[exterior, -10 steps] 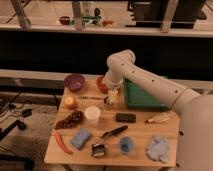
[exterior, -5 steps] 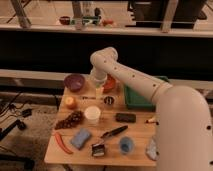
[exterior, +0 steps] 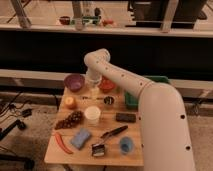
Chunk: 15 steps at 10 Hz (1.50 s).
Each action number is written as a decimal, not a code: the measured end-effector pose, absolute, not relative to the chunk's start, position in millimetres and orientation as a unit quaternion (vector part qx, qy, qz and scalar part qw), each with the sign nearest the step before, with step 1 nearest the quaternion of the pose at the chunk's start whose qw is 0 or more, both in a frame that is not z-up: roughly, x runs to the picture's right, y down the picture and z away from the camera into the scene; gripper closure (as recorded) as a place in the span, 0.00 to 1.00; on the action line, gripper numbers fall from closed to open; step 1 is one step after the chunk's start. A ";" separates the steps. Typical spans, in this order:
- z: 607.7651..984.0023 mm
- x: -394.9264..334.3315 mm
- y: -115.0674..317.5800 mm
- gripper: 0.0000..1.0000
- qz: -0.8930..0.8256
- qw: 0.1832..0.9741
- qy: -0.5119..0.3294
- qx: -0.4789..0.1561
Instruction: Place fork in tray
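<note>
Pale metal fork (exterior: 94,100) lay flat on the table (exterior: 55,150) at frame centre | gripper (exterior: 94,91) hung just above it, jaws apart, empty | step likely needed a straight descent, pinch across the thin handle, then a clear lift toward the right-hand green tray (exterior: 131,102)

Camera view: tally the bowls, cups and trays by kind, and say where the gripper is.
Bowls: 2 (purple bowl, orange bowl)
Cups: 2 (white cup, blue cup)
Trays: 1 (green tray)
Total: 5
Gripper hangs over the table, between the two bowls.
</note>
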<state>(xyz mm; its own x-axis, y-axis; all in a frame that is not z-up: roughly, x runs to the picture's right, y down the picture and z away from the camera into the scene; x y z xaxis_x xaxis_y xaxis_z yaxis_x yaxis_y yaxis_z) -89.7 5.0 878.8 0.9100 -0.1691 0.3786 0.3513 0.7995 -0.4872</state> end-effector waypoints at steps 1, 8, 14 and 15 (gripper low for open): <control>885.1 -93.0 9.7 0.20 -0.139 0.934 -0.157 -0.290; 887.4 -95.5 11.7 0.20 -0.140 0.933 -0.155 -0.293; 913.3 -145.1 26.6 0.20 -0.151 0.928 -0.139 -0.312; 915.4 -142.9 27.2 0.20 -0.145 0.929 -0.134 -0.312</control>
<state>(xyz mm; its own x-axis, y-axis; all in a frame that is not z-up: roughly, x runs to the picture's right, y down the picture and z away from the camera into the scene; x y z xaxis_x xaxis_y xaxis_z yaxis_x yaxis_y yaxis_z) -142.9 27.2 915.4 0.9222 -0.1862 0.3390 0.3532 0.7626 -0.5419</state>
